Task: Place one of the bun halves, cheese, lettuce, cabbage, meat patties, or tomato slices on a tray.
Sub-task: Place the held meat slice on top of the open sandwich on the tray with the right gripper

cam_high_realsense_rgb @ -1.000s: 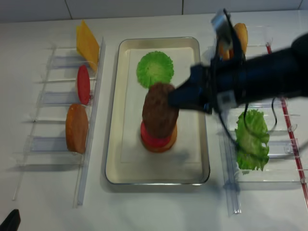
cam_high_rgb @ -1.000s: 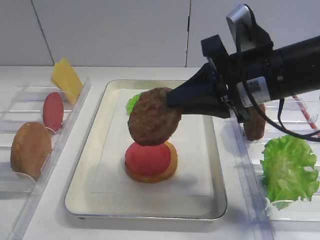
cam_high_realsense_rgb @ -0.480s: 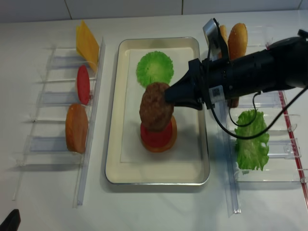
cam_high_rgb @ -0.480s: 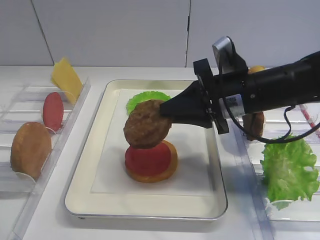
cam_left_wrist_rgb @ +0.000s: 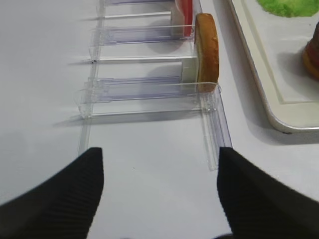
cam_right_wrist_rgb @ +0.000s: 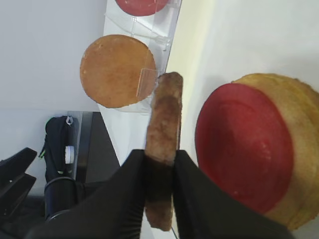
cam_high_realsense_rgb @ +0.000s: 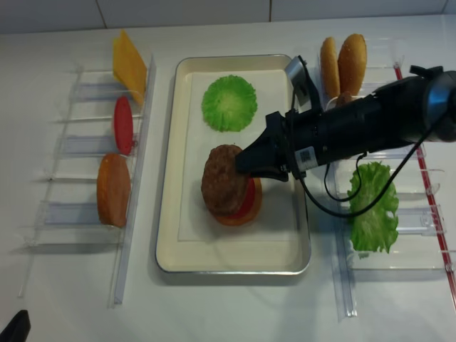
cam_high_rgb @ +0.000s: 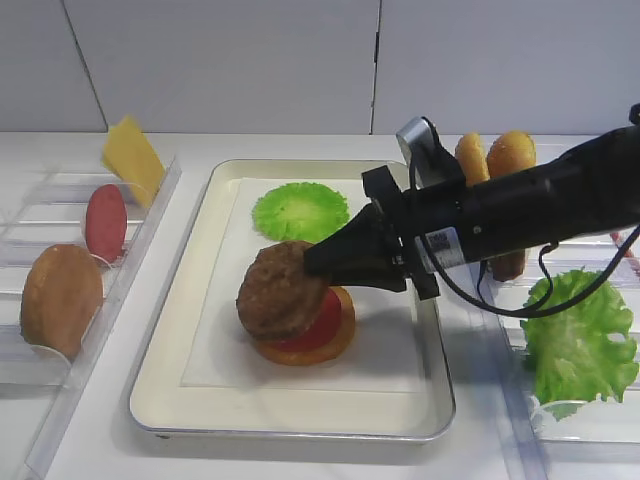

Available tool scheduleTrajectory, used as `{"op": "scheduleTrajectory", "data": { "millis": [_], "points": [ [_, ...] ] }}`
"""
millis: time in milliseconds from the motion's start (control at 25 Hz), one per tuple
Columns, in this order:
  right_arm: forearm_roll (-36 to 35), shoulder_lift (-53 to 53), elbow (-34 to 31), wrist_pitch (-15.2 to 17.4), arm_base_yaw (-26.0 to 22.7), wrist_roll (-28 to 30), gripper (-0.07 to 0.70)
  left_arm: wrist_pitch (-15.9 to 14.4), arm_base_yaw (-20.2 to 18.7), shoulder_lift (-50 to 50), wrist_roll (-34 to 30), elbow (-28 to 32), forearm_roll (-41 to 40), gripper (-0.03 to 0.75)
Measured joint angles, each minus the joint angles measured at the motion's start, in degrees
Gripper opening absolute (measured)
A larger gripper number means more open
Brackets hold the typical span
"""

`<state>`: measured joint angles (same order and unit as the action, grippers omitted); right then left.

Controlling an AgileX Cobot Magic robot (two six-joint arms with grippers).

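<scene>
Right gripper [cam_high_rgb: 318, 262], jaws clamped on the right rim of the patty [cam_high_rgb: 280, 290], reaches leftward over the tray [cam_high_rgb: 190, 330]. Patty tilts, left edge low, overhanging the left of the tomato [cam_high_rgb: 322, 325] on the bun [cam_high_rgb: 335, 345]. Left gripper [cam_left_wrist_rgb: 158, 191] spread, empty, far left.

Right arm [cam_high_rgb: 540, 200] stretched low from the right edge toward the tray [cam_high_rgb: 175, 330], nearly level, wrist pitched slightly down over the tray's right rim. Right gripper [cam_right_wrist_rgb: 159, 162] clamped on the edge of a meat patty [cam_right_wrist_rgb: 163, 124], black fingers [cam_right_wrist_rgb: 132, 199] pressing both flat faces. Left gripper [cam_left_wrist_rgb: 159, 194] out at the front left corner, well away from the tray, two dark fingertips [cam_left_wrist_rgb: 55, 199] spread wide with nothing between them.
</scene>
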<state>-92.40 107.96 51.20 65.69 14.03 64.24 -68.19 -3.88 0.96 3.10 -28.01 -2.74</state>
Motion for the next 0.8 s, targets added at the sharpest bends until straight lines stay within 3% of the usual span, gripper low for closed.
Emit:
{"op": "scheduleTrajectory", "data": {
  "millis": [280,520,800],
  "points": [
    [0.1,0.0,0.1,-0.1,-3.7,-0.9,0.138,0.0,0.0,0.0,0.0,0.0,0.0,0.485],
    [1.3,0.1,0.1,0.1,-0.6,-1.7,0.138,0.0,0.0,0.0,0.0,0.0,0.0,0.485],
    [1.4,0.6,0.1,0.1,-1.4,-1.9,0.138,0.0,0.0,0.0,0.0,0.0,0.0,0.485]
  ]
}}
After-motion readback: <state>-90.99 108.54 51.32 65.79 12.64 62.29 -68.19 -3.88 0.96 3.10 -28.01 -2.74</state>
